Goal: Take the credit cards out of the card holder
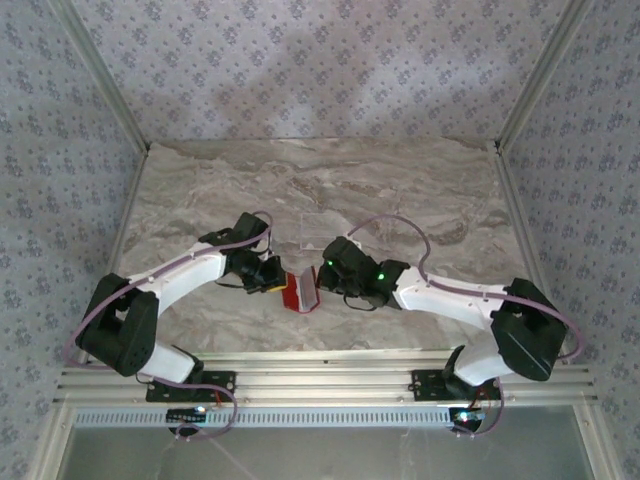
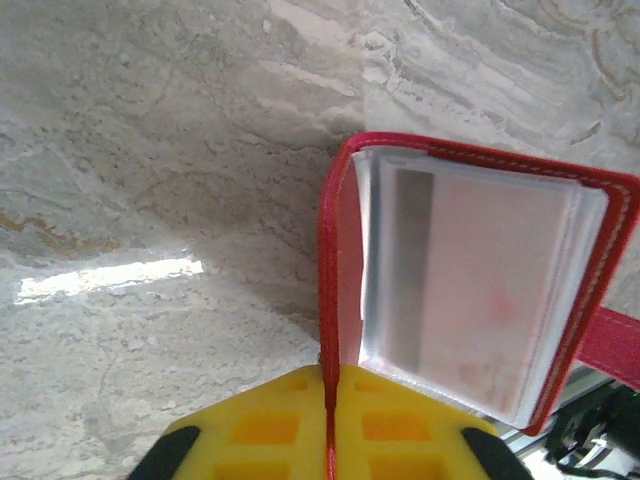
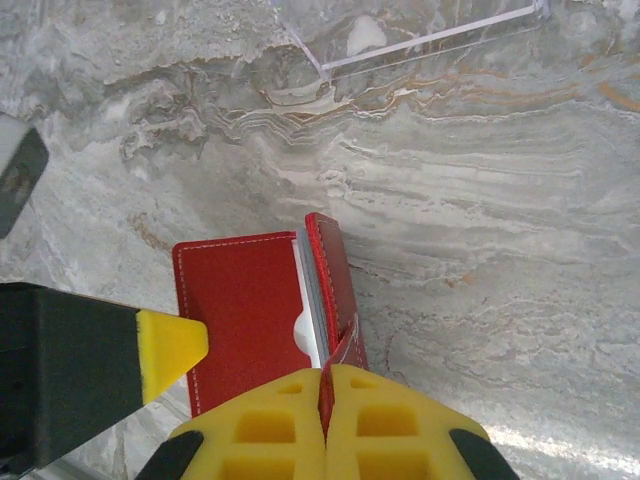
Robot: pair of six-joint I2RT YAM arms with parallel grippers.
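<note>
Just below the middle of the top view, the red card holder (image 1: 301, 291) was held between both arms. The left gripper (image 2: 328, 400) was clamped on one cover and the right gripper (image 3: 325, 395) pinched the other. A pale credit card (image 2: 480, 290) with a dark band sat in the clear sleeve

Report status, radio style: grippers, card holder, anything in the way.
Left gripper shut on card holder cover. Right gripper shut on its other flap. Credit card inside clear sleeve. Clear plastic piece lies apart, beyond.
</note>
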